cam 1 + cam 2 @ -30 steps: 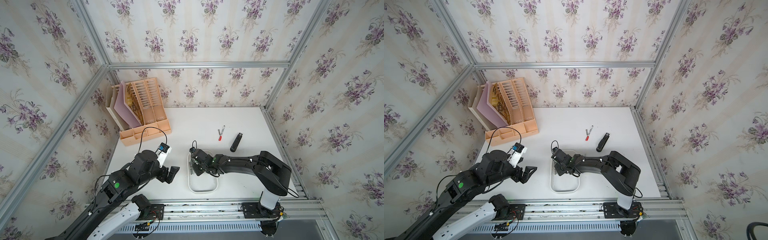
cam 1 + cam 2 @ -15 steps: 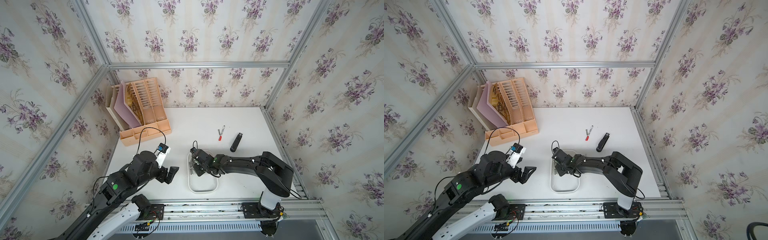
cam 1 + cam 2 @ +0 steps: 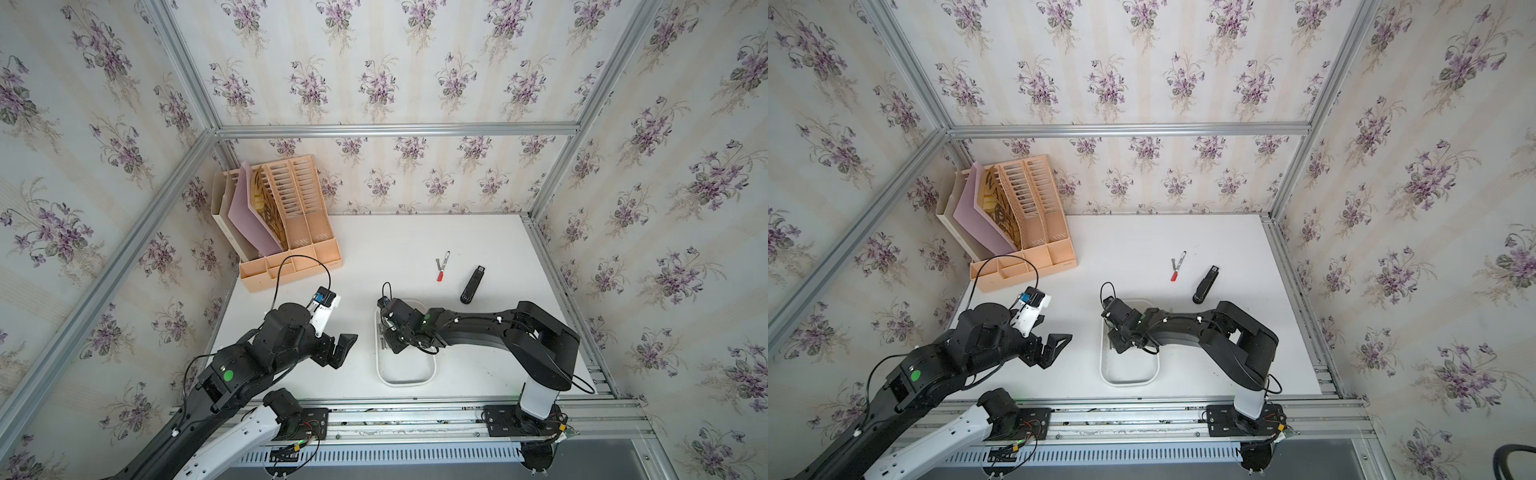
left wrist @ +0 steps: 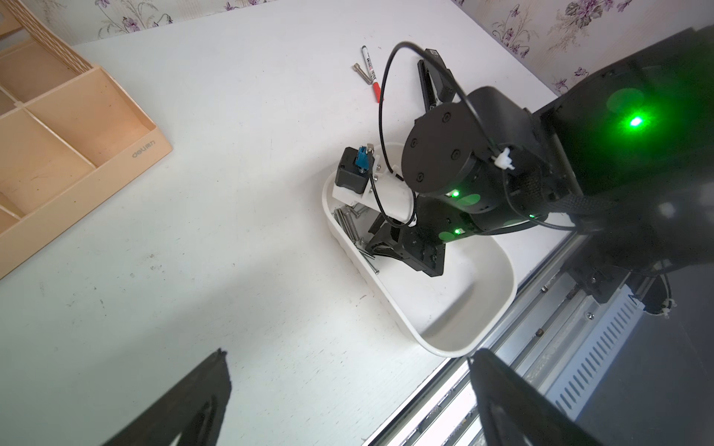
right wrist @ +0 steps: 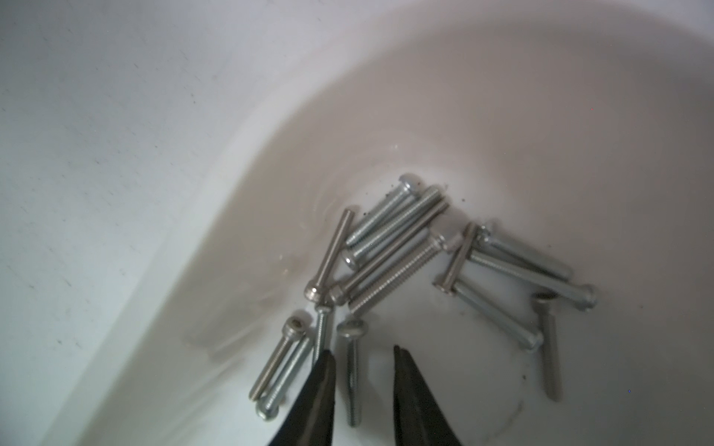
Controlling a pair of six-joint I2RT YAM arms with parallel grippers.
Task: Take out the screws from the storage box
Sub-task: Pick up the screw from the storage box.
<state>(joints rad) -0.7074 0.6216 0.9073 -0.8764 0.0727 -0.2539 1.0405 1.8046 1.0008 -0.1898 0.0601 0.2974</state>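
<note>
Hard to count screws [image 5: 396, 272] — flat, fanned in storage box [image 5: 502, 116]; right end effector [image 5: 361, 349] apart, astride one lengthwise; left end effector [image 4: 349, 353] apart.

"deli" logo, peach file organizer [image 4: 96, 185] wall

Fig.: my white table [image 3: 395, 237] | far left: peach file organizer [image 3: 291, 266] | right of centre: marker pen [image 3: 443, 266], loose screw [image 3: 437, 263] just beside it, black stapler [image 3: 473, 285] near | near edge: storage box [image 3: 405, 380].
</note>
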